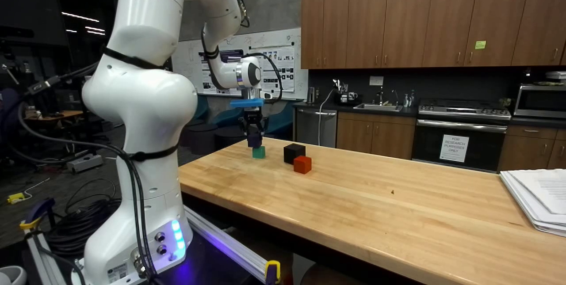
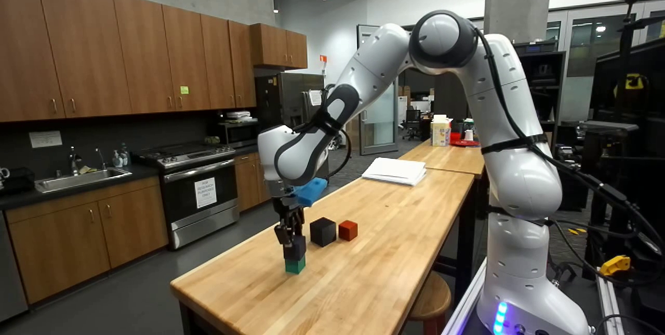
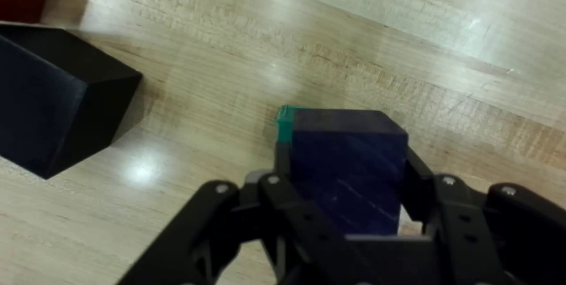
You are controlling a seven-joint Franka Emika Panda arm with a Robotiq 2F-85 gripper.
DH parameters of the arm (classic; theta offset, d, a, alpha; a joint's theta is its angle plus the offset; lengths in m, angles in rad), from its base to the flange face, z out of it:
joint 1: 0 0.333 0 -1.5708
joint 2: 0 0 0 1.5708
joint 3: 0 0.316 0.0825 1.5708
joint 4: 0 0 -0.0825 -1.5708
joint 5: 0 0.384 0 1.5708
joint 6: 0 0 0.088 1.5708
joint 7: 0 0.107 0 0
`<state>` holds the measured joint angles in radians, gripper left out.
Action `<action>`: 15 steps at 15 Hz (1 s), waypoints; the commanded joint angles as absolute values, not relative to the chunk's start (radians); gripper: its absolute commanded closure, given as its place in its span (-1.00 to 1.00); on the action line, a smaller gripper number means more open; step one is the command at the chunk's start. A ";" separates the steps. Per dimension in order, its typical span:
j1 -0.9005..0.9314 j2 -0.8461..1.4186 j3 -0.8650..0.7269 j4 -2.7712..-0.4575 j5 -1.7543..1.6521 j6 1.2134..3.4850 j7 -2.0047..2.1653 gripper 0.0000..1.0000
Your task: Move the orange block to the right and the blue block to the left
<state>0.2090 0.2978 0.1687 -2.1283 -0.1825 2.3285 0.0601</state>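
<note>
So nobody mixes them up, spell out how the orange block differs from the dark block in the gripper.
The orange block is red-orange; the dark block is bluish black. The orange block rests on the table, while the dark block is held in the gripper. The orange block sits beside the larger black block; the dark block is above the green block. Both are small cubes.

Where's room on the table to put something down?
Lots between the orange block and the white papers, just one tiny speck. Some between the green block and the table's closest end. Crowded: the pincer holding the dark blue block above the green one, and the black block close beside the orange.
</note>
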 commanded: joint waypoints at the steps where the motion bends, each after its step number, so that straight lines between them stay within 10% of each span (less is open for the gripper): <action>1: 0.209 0.309 0.161 -2.104 -0.182 2.324 0.031 0.38; 15: 0.194 0.320 0.153 -2.107 -0.169 2.325 -0.011 0.38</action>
